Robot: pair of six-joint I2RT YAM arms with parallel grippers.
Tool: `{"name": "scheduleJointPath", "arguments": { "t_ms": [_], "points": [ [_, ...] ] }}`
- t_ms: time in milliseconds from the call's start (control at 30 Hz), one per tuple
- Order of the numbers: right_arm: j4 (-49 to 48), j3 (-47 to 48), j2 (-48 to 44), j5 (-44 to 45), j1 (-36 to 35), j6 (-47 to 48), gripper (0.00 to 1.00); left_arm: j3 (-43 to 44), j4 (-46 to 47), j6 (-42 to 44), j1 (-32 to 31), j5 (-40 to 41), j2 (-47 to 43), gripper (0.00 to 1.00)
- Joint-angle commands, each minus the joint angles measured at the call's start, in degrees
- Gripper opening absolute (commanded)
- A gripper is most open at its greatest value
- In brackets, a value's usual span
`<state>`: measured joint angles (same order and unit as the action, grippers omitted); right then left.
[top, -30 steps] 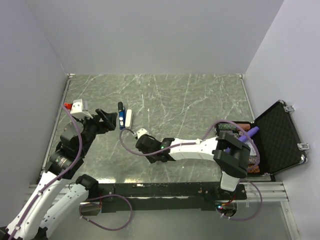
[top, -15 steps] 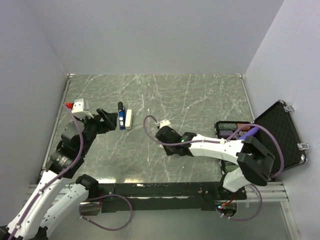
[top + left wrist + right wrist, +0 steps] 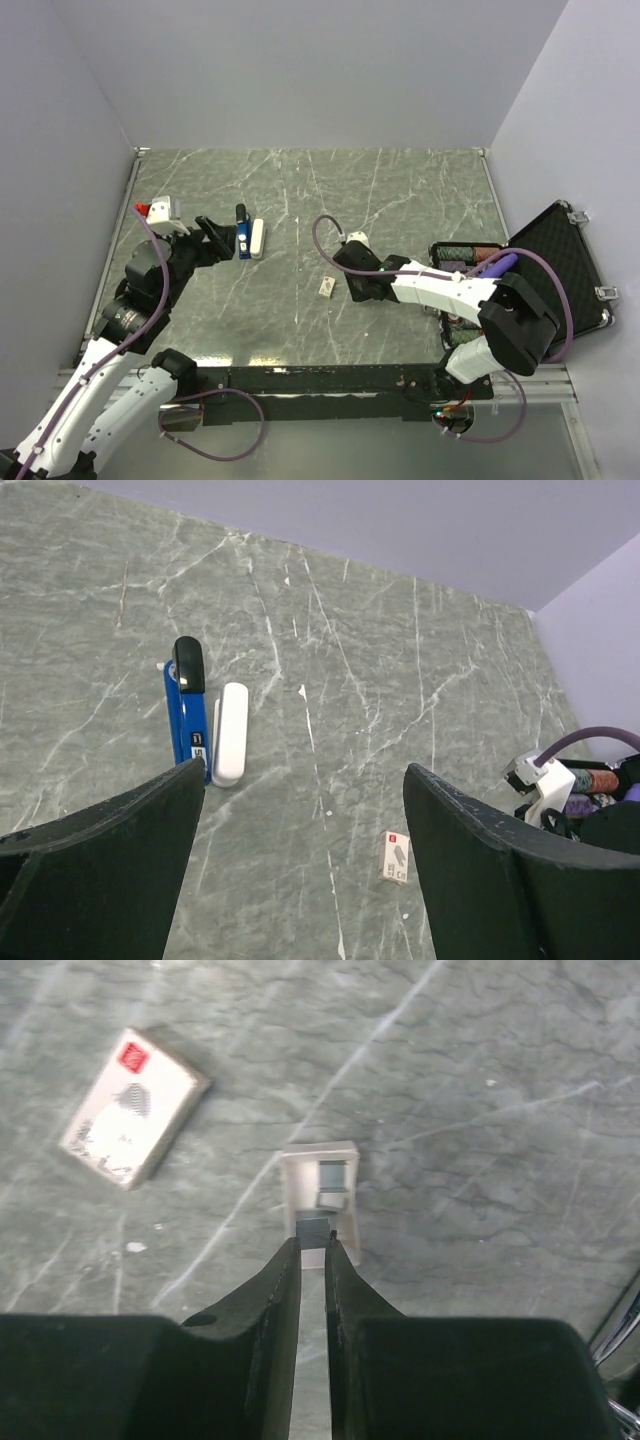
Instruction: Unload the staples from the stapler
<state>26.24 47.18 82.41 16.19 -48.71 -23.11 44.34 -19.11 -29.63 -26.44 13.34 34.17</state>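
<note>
Swinging toward 3 o'clock during the last sec, the R arm now reaches from the right side, and its R end effector [image 3: 352, 288] sits near the middle of the surface [image 3: 400, 200]. A beige box [image 3: 325, 288] w/ a red mark, not visible a moment ago, now lies bare just at 9 o'clock of that end effector.

In the wrist view the R end effector [image 3: 313, 1245] is narrow, only a thin slit between the fingers. It seems to hold a grey staple strip over a small tray [image 3: 322, 1160] w/ grey staple strips inside, and the beige box [image 3: 135, 1108] lies apart at 10 o'clock of it.

No change on the other side. The stapler [image 3: 243, 236] lies flat at approx. 10 o'clock of the surface, its white bar beside the blue body. The L end effector [image 3: 215, 240] hovers at its 9 o'clock, wide open, holding nothing.

My reading: the work went to the box and tray, not to the stapler [image 3: 190, 730], which nobody touches yet.
</note>
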Motion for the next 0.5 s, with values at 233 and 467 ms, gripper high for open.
{"name": "scheduleJointPath", "arguments": {
  "t_ms": [233, 467],
  "points": [
    [-1.28, -0.60, -0.85, -1.59, 2.74, -0.09, 0.18, 0.14, 2.94, -0.34, 0.51, -1.04, 0.63, 0.85],
    [-2.15, -0.68, 0.29, -2.65, 2.74, -0.18, 0.18, 0.14, 2.85, -0.43, 0.60, -1.13, 0.63, 0.85]
  ]
}}
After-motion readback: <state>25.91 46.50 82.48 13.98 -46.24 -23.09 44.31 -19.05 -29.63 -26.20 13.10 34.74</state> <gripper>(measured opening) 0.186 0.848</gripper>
